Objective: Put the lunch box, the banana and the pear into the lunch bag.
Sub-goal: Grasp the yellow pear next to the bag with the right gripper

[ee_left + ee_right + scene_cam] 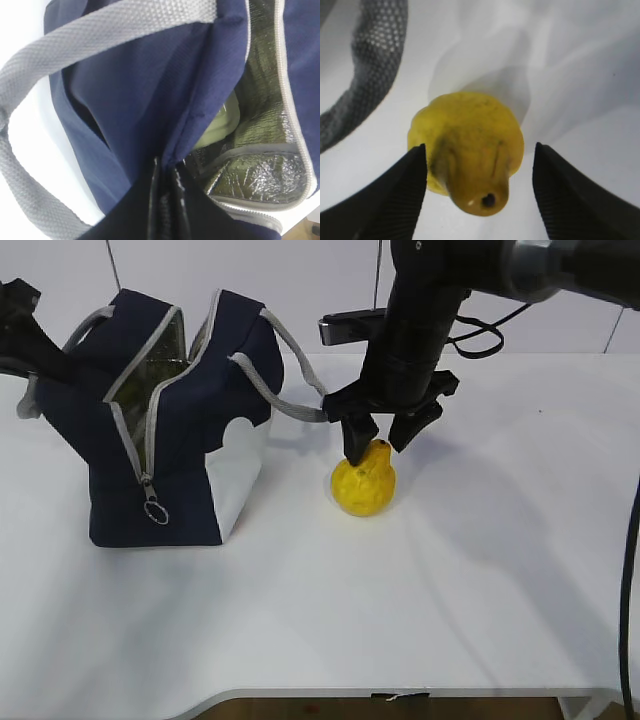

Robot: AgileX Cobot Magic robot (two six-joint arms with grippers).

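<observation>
Pear [364, 480] sits upright on the white table [450, 580], narrow top pointing up, its long axis vertical, just right of the lunch bag [170, 430]. Right gripper [382, 433] hangs directly over it, fingers spread apart on either side of the pear's top; from the right wrist view there's daylight between the right pad and the fruit, while the left pad [395, 195] looks very close, contact hard to call. Stem isn't clear, just a dark spot at the tip.

Bag stands open, zipper parted, ring pull [156, 510] dangling at the front, silver lining showing. One grey handle [290, 380] droops toward the pear. Inside, the left wrist view catches a sliver of pale green, the lunch box [222, 127], mostly hidden by the navy flap. Banana can't be made out anywhere.

Left gripper [165, 200] is at the bag's far left edge, dark fingers pressed together on the navy fabric of the rim, largely cropped in the exterior view. Behind the table, plain white wall panels.
</observation>
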